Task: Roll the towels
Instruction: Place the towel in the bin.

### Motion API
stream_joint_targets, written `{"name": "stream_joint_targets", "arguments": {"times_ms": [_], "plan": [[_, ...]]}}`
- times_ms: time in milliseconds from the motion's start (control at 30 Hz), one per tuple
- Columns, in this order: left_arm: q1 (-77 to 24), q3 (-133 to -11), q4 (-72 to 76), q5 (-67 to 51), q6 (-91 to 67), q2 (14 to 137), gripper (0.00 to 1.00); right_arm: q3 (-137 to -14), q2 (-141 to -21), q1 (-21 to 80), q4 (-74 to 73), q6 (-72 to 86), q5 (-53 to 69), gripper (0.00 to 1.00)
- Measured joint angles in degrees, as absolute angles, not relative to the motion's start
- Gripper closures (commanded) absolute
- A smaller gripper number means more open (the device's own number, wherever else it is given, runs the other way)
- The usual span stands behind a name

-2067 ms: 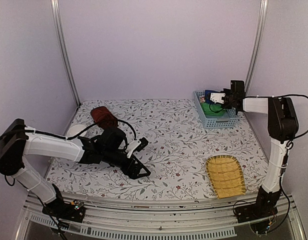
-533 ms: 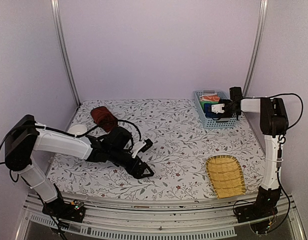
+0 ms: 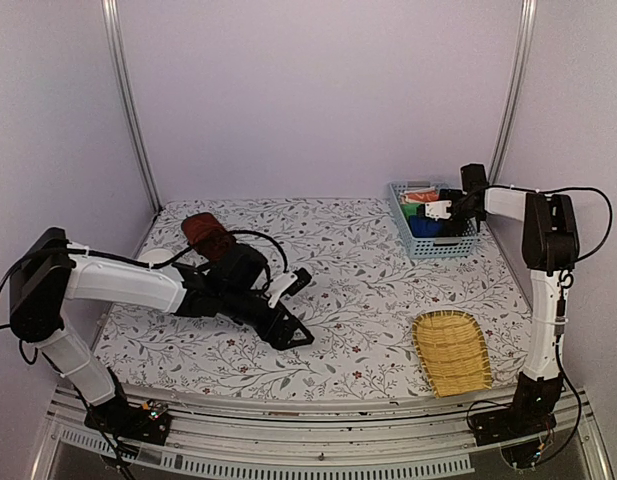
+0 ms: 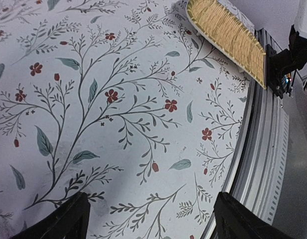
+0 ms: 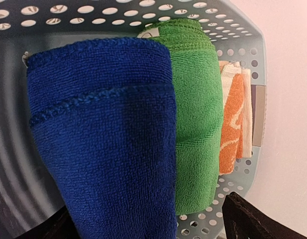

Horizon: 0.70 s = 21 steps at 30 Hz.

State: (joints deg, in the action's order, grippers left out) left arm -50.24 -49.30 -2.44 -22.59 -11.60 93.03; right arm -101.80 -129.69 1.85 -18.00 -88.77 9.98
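The royal blue towel (image 5: pixel 103 149) lies rolled in the blue perforated basket (image 3: pixel 458 245) at the back right, beside a green cloth. My right gripper (image 5: pixel 151 226) hovers just above it, open, its fingers (image 5: pixel 248 221) wide on either side of the blue roll and the green cloth and gripping neither. The dark reddish-brown towel (image 3: pixel 208 233) sits bundled at the far left of the table. My left gripper (image 3: pixel 300 308) is low over the flowered tablecloth at centre left, open, with nothing between its fingers (image 4: pixel 63 219).
A green cloth (image 5: pixel 195 114) and an orange-red cloth (image 5: pixel 232 119) share the basket. A woven tray (image 3: pixel 452 352) lies at the front right. A white bowl (image 3: pixel 153 258) sits by the left arm. The table's metal front rail (image 4: pixel 262 149) runs close to the left gripper.
My right gripper brought the blue towel down into the basket and opened off it. My left arm shifted a little to the right, still open.
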Motion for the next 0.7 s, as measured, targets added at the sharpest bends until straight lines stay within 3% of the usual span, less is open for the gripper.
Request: {"name": "stream_joint_targets", "arguments": {"times_ms": [700], "plan": [[-47.81,-51.33,-4.67,-24.03,-8.45,93.73,0.11,-110.65,-129.58,1.8,-32.05,-92.16,7.46,0.05]]}}
